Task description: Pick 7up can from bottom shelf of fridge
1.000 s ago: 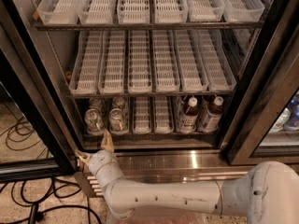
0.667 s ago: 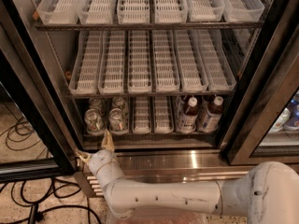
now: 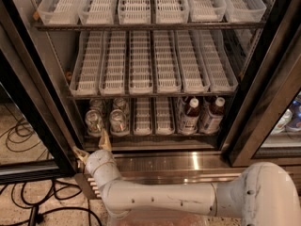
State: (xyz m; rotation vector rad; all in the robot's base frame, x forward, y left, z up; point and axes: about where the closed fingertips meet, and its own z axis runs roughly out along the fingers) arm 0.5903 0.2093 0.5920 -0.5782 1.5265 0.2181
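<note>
The tool (image 3: 91, 146), two tan fingers on a white jointed arm (image 3: 160, 199), hangs low at the left of the tall black-framed display fridge (image 3: 263, 79); it sits just in front of the fridge's shiny ribbed steel base (image 3: 188, 163) and below the cans; its fingers (image 3: 105, 139) stand apart and hold nothing. The small silvery 7up can (image 3: 94, 121), with a shiny round top, stands upright at the front of the left-most lane of the bench (image 3: 143, 117), the dim lowest metal rack lined with narrow white slotted trays; a twin can (image 3: 118, 121) stands just beside it on the right; two more sit behind; white-capped, white-labelled bottles (image 3: 190, 117) stand well apart to the right.

The step in hand looks like the reach, with the task barely begun. To do it well, the tool should probably rise clear of the steel base, level out and enter straight along the lane; one finger should pass on the wall side, the other into the narrow gap between the two front cans; kept wide, the fingers are less likely to nudge the twin. Closing on the can's mid-body seems safest; the side looks slick; headroom under the rack above looks slight, so a small lift and a straight pull-out suit best.
</note>
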